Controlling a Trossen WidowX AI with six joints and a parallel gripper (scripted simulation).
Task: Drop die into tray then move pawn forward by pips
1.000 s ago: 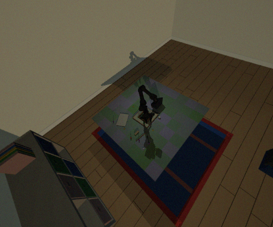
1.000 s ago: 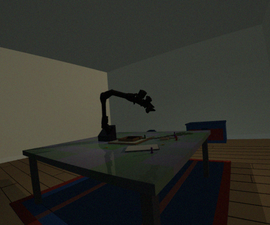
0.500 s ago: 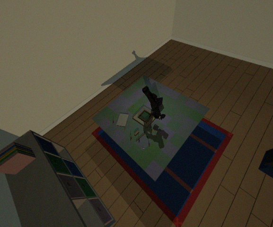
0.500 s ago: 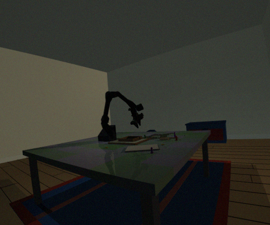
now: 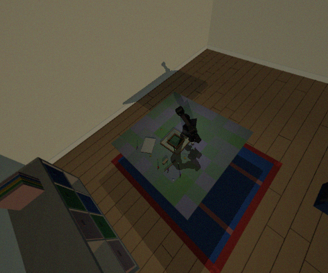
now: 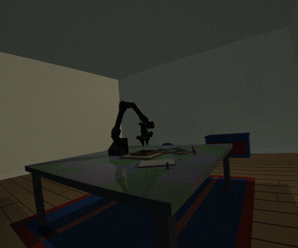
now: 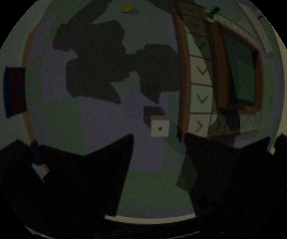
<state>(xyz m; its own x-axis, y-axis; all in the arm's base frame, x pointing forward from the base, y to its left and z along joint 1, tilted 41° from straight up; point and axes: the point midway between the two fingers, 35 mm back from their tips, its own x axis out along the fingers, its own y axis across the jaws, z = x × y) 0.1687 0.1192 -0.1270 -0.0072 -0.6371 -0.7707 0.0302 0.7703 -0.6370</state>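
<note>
A white die (image 7: 159, 128) lies on the table beside the board, one pip on its top face; it is tiny in the top view. My gripper (image 7: 159, 137) (image 6: 145, 145) is open and empty, pointing down above the table, with the die between its fingertips in the wrist view but below them. The board (image 7: 201, 99) (image 5: 164, 143) has a ring of arrowed squares around the brown-walled tray (image 7: 220, 65) with a green floor. A green pawn (image 7: 212, 13) (image 6: 159, 150) stands upright on the ring, near a tray corner. The arm's shadow covers part of the board.
A pale flat panel (image 5: 148, 145) (image 6: 157, 163) lies beside the board. A purple pawn-like piece (image 6: 167, 165) stands near it, and a red one (image 6: 194, 152) farther off. A yellow disc (image 7: 127, 9) and several small items lie around on the table.
</note>
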